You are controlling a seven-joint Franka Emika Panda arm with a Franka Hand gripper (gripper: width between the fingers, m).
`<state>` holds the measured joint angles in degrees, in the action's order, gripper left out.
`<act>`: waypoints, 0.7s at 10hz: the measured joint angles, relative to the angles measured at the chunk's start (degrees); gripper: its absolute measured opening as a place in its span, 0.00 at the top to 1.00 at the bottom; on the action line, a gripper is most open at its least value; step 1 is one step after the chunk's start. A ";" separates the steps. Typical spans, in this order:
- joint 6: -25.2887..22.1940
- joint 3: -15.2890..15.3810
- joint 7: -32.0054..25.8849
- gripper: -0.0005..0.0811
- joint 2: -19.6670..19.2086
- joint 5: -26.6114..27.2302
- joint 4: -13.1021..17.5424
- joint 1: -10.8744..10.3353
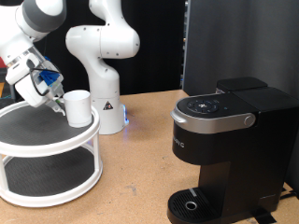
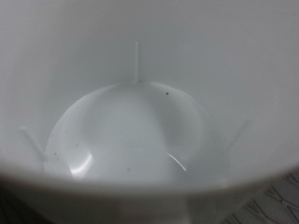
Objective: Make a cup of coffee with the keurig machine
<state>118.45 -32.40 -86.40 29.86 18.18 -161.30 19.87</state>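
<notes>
- At the exterior view's left, we see the cup [image 1: 77,106] standing upright on the top tier of a round white two-tier stand [image 1: 37,140], near that tier's right-hand edge.
- We see the gripper [image 1: 56,100] at the cup's left side, touching or just beside its rim; the white arm reaches down to it from the exterior view's top left corner.
- We cannot tell from either view whether the fingers are spread or pressed together, or whether they pinch the cup's wall.
- We note a blue part on the hand just above the gripper.
- We see the wrist view filled by the inside of the cup [image 2: 131,140]: a white wall, a round pale floor with a few small dark specks, and nothing lying in it.
- We see the keurig machine [image 1: 224,149] at the exterior view's right, well apart from the stand, resting on the wooden table [image 1: 135,177].
- We see its lid down, its silver-grey handle facing forward, and its round drip base at the exterior view's bottom with nothing standing on it.
- We see a second white arm base [image 1: 101,56] behind the stand, between the cup and the machine.
</notes>
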 joint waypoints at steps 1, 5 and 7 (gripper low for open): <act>0.00 0.00 -0.19 0.25 -0.06 0.38 0.00 -0.04; 0.22 0.00 -0.22 0.86 -0.07 1.78 0.06 -0.05; 1.44 0.29 1.06 0.90 -0.03 1.93 0.20 -0.05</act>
<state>119.89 -32.11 -85.33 29.83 20.11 -161.10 19.82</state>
